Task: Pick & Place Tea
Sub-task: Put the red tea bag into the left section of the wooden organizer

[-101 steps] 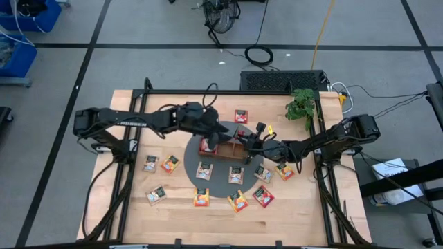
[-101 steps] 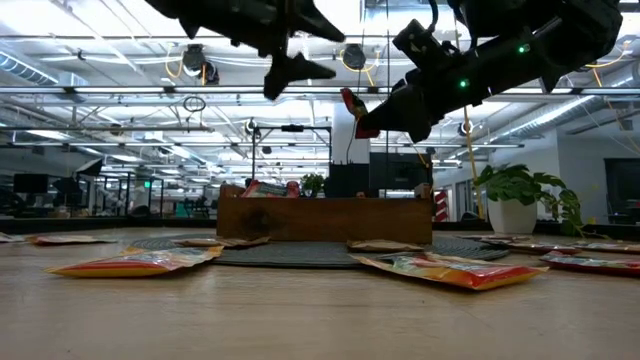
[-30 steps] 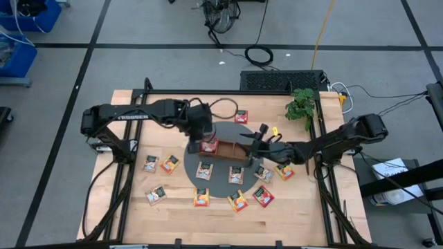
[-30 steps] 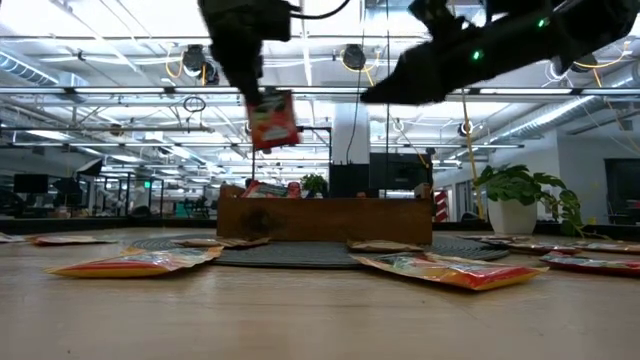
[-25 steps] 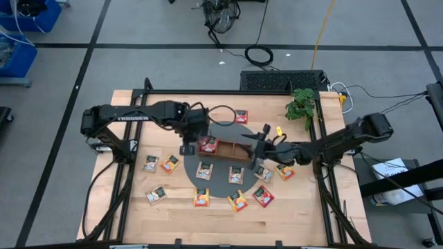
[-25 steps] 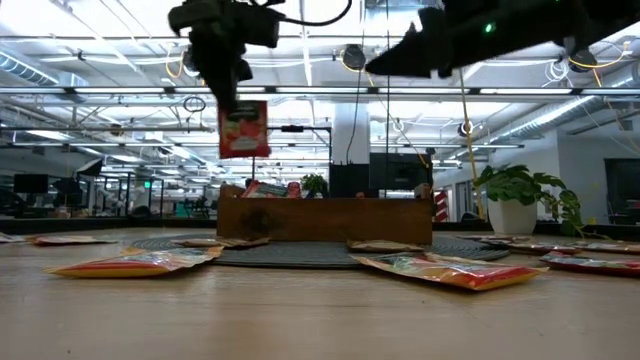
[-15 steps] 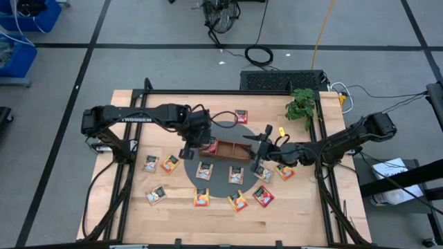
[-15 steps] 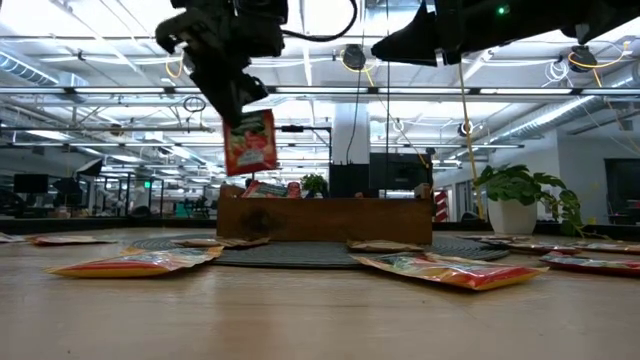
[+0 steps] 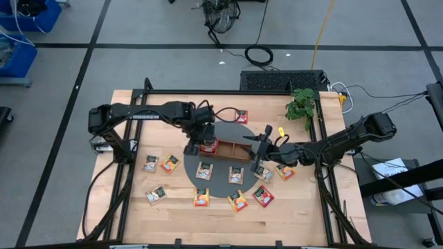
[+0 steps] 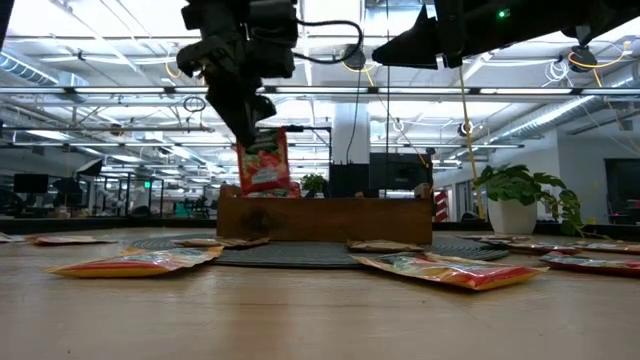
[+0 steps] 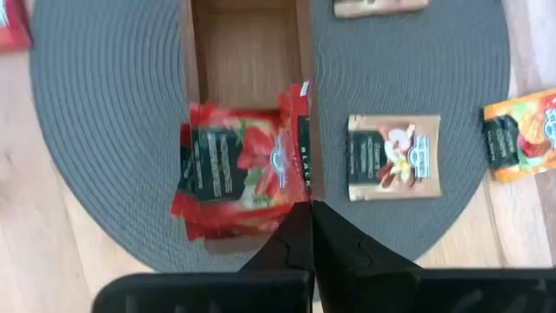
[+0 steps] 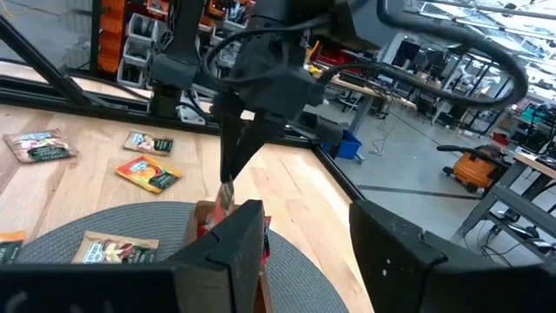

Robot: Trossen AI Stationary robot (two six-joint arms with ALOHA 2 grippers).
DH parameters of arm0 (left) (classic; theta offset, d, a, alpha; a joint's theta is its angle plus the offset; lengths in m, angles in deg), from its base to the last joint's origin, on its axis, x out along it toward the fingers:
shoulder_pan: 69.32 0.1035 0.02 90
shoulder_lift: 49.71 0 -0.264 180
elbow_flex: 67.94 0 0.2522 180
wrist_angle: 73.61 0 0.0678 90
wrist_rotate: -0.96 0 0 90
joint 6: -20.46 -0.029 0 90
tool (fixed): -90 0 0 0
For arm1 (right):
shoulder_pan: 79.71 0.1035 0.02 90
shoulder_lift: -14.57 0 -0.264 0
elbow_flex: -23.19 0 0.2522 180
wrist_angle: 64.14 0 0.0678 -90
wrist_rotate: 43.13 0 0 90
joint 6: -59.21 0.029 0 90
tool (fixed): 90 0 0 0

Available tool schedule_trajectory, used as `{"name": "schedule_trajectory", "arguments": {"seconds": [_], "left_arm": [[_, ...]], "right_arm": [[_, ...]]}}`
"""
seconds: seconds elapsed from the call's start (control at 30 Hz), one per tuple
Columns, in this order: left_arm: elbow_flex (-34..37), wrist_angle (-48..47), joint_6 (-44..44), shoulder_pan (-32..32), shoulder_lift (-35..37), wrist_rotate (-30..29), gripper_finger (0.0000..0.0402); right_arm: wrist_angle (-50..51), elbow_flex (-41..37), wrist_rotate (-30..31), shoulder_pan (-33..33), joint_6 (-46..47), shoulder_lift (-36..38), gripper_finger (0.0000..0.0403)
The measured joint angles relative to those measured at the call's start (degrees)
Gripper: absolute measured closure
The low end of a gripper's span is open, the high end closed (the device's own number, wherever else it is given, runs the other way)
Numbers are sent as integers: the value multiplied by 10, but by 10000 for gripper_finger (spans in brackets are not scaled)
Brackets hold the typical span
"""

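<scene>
My left gripper (image 10: pixel 250 125) hangs over the left end of the brown wooden tray (image 10: pixel 325 220), shut on a red tea packet (image 10: pixel 265 160). The packet's lower edge is about level with the tray's rim. In the left wrist view the held packet (image 11: pixel 301 139) shows edge-on above more red packets (image 11: pixel 230 169) lying in the left compartment. My right gripper (image 12: pixel 304 252) is open and holds nothing. It stays up over the tray's right part (image 9: pixel 259 151). Several more tea packets (image 9: pixel 203 170) lie flat on the round grey mat (image 9: pixel 216 182) and on the wood around it. My left gripper pinches the red packet's top edge (image 10: pixel 255 135) between its two fingers, which come from above and point down. The packet hangs below them, nearly upright with a slight tilt. It is above the tray's left compartment; I cannot tell whether its lower edge touches the packets there.
A potted plant (image 9: pixel 301 104) stands at the table's far right. One red packet (image 9: pixel 241 116) lies beyond the mat's far side, and three packets (image 9: pixel 160 163) lie left of the mat. More packets (image 9: pixel 263 196) sit along the mat's near edge. Black frame rails border the table.
My left gripper has swung the red packet a little toward the table's left edge and back, turning at the wrist, and has come down. The packet now hangs lower, right over the tray's left compartment. My right gripper has drawn back slightly toward the table's right edge.
</scene>
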Motion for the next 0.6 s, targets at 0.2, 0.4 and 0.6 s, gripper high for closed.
{"name": "schedule_trajectory", "arguments": {"seconds": [0.2, 0.4, 0.6], "left_arm": [[0, -1, -4, 4, -21, 2, 401], [0, -1, -4, 6, -37, 4, 401], [12, 8, 5, 6, -53, 3, 401]], "right_arm": [[1, 0, 0, 0, 0, 0, 248], [1, 0, 0, 0, 0, 0, 248], [2, 0, 0, 0, 0, 0, 248]]}}
